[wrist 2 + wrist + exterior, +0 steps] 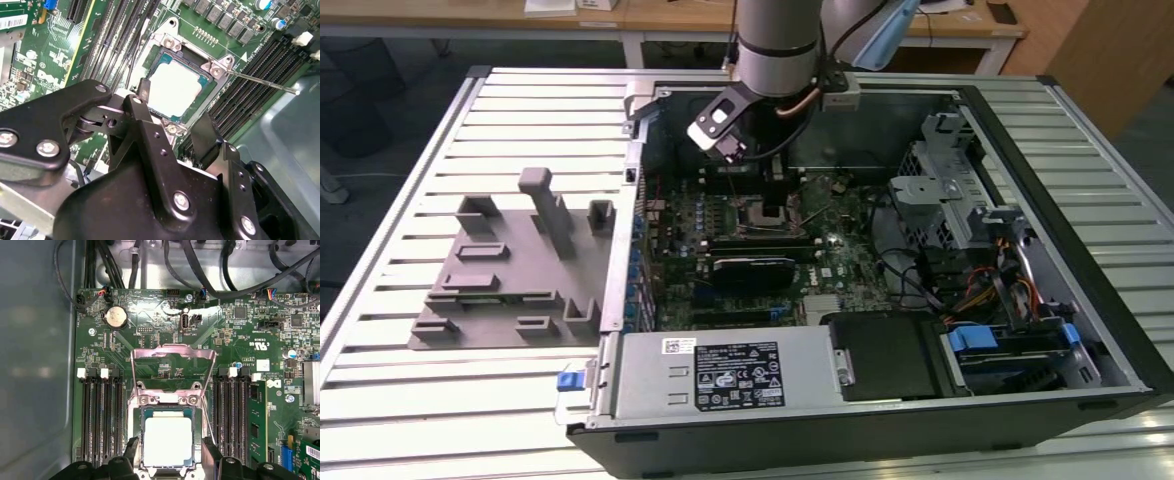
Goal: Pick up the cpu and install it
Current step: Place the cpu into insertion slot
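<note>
Bench [520, 120]: slatted metal, carries open computer case [854, 435] and, on exterior view's left, grey tray [494, 290]. I see motherboard [150, 325] lying flat inside case. Arm [781, 40] reaches down into case above socket [165, 399]. Tool [173, 106] released: fingers [143, 92] spread, one on each side of socket, gripping nothing. Socket's retention frame [172, 352] stands raised. Cpu [167, 440] sits in socket, silver top up, between fingers but apart from them.
</note>
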`<state>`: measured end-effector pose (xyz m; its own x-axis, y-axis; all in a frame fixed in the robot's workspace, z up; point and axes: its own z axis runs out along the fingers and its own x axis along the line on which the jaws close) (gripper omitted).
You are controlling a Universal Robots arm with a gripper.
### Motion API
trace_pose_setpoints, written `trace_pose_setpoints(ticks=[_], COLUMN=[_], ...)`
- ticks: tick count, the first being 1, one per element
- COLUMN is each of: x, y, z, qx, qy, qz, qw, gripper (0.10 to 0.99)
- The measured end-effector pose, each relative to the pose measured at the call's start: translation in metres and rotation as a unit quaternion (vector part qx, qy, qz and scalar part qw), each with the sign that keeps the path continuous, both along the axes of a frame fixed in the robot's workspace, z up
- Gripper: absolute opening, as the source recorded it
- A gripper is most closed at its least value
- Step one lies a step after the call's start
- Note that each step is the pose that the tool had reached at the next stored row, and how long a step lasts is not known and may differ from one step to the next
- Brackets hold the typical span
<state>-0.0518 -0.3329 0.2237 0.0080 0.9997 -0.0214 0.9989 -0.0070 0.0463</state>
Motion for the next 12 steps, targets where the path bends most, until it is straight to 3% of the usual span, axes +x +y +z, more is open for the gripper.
trace_pose_setpoints(ticks=[2, 5, 8, 9, 11, 12], x=[0.0, 0.0, 0.0, 0.0, 0.0, 0.0], y=[0.0, 0.0, 0.0, 0.0, 0.0, 0.0], z=[0.0003, 0.0008, 0.0014, 0.0015, 0.0019, 0.0021], qx=[0.0, 0.0, 0.0, 0.0, 0.0, -0.0001], qy=[0.0, 0.0, 0.0, 0.0, 0.0, 0.0], qz=[0.0, 0.0, 0.0, 0.0, 0.0, 0.0], qw=[1.0, 1.0, 1.0, 1.0, 1.0, 1.0], gripper=[0.6, 0.525, 0.345, 0.345, 0.231, 0.231])
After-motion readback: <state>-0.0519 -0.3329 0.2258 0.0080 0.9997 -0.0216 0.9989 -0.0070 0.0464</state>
